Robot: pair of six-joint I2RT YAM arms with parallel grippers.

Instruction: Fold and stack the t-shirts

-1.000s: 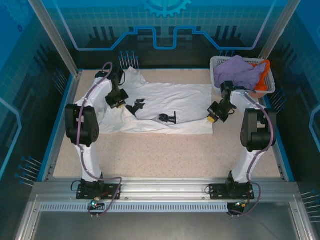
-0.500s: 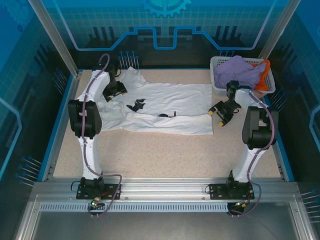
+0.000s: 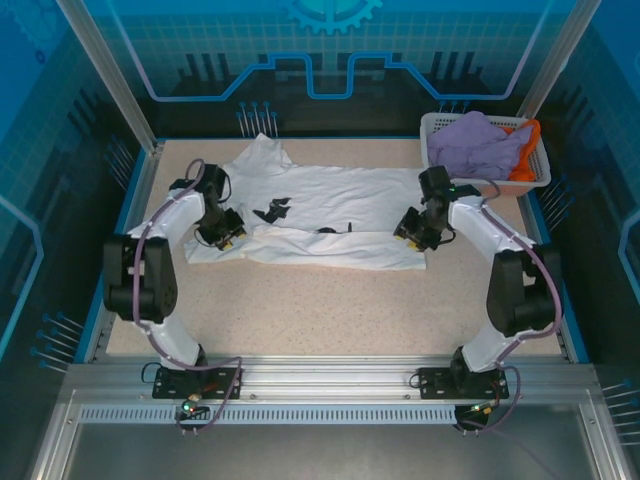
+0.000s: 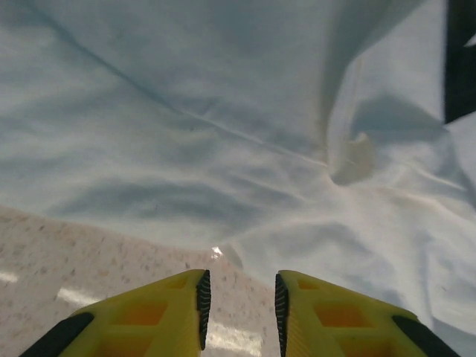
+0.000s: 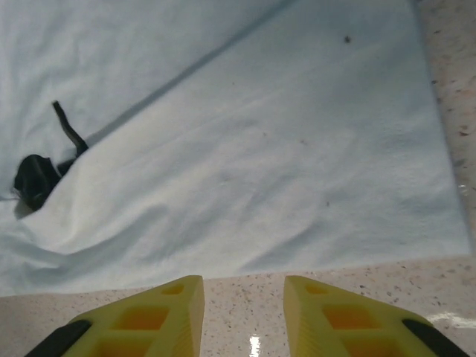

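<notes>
Subject: white t-shirt (image 3: 330, 210), lying spread on the table (image 3: 330, 300). Its long axis is running left to right across the work area, with collar and sleeves toward the left end and the straight hem toward the right. The near long edge is looking doubled over, with a fold line running along the length. The black printed marks (image 3: 272, 212) are showing partly tucked at that fold.

The left gripper (image 3: 222, 228) is hovering at the shirt's left end, by the near sleeve area. In its wrist view the yellow fingers (image 4: 149, 320) are standing a narrow gap apart with nothing between them. A rumpled cloth edge is lying just ahead of the tips, with bare table under them.

The right gripper (image 3: 412, 228) is sitting at the hem end, by the near corner. Its jaws are standing partly apart, somewhat wider, and also gripping nothing. The shirt's near edge is running crosswise just ahead of the tips, with the corner off to the right.

Judgement: each arm is nearer its own end, so the coming move is looking like a paired pinch on the near long edge, reaching forward, away from the bases. The cloth is lying ahead of both pincers, not yet between the fingers.

The lavender shirt (image 3: 480, 140) and orange shirt (image 3: 528, 140) are waiting bunched in the white basket (image 3: 430, 125) at the far right corner, beyond the right arm.
</notes>
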